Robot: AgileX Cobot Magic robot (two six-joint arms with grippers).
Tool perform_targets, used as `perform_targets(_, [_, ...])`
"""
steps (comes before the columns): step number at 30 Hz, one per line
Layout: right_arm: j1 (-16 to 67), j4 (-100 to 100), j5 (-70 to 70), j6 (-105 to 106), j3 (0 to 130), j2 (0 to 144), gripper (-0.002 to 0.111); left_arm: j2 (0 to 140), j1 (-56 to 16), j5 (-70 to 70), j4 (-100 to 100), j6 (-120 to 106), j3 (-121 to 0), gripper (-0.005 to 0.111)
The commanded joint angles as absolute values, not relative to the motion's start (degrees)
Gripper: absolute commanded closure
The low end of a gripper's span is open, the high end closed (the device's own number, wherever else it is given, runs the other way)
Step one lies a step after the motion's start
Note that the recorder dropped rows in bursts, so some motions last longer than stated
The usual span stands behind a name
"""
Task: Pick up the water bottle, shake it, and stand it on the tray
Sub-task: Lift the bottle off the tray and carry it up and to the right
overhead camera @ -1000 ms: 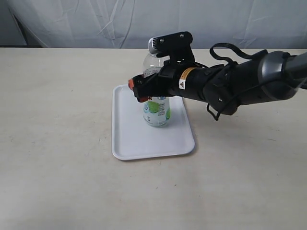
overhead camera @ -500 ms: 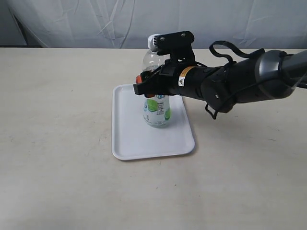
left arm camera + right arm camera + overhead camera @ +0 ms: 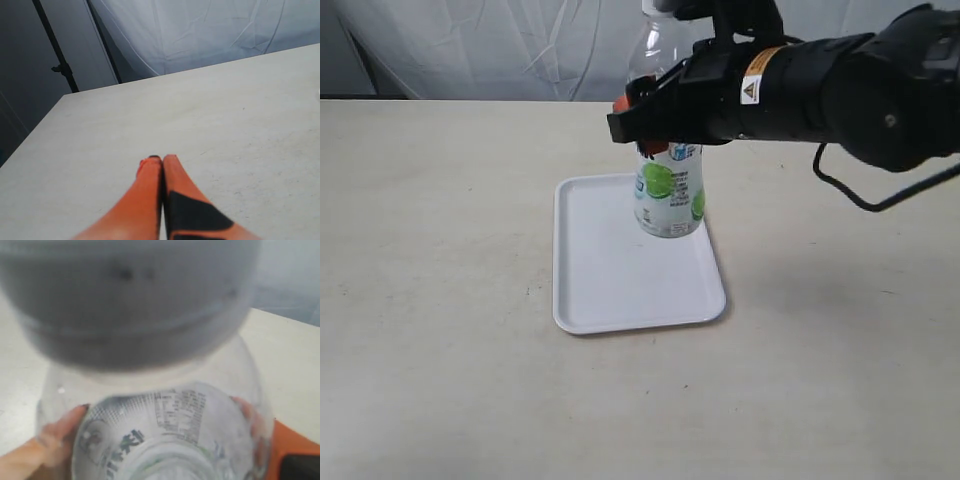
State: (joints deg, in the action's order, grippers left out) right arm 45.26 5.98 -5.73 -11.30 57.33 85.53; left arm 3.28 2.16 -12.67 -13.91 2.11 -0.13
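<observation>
The water bottle (image 3: pixel 669 190), clear with a white label and green circles, hangs upright in the air over the far right part of the white tray (image 3: pixel 610 270). My right gripper (image 3: pixel 655 120) is shut on its upper body, and the top edge cuts off its cap in the exterior view. In the right wrist view the bottle (image 3: pixel 160 440) fills the frame from above, its blurred cap nearest, with an orange fingertip (image 3: pixel 60 427) on each side. My left gripper (image 3: pixel 162 161) is shut on nothing, over bare table, and out of the exterior view.
The tray lies on a pale beige table (image 3: pixel 440 300). A white cloth backdrop (image 3: pixel 520 50) hangs behind the table's far edge. A dark stand (image 3: pixel 60 67) shows beyond the table in the left wrist view.
The right gripper has lifted the bottle off the tray and carried it slightly right; one second ago the bottle's base rested on the tray.
</observation>
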Motion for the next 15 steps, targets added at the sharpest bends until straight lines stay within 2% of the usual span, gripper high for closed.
perform_targets(1, [48.59, 6.04, -9.05, -10.85, 55.83, 78.32, 0.109, 3.04, 2.20, -11.91, -14.21, 2.58, 0.00, 0.107])
perform_targets(8, [53.38, 6.04, -14.86, -10.85, 52.00, 67.56, 0.109, 3.04, 2.20, -11.91, -14.21, 2.58, 0.00, 0.107])
perform_targets(15, [53.74, 6.00, -21.29, -11.20, 48.14, 55.91, 0.109, 3.04, 2.20, -11.91, -14.21, 2.58, 0.00, 0.107])
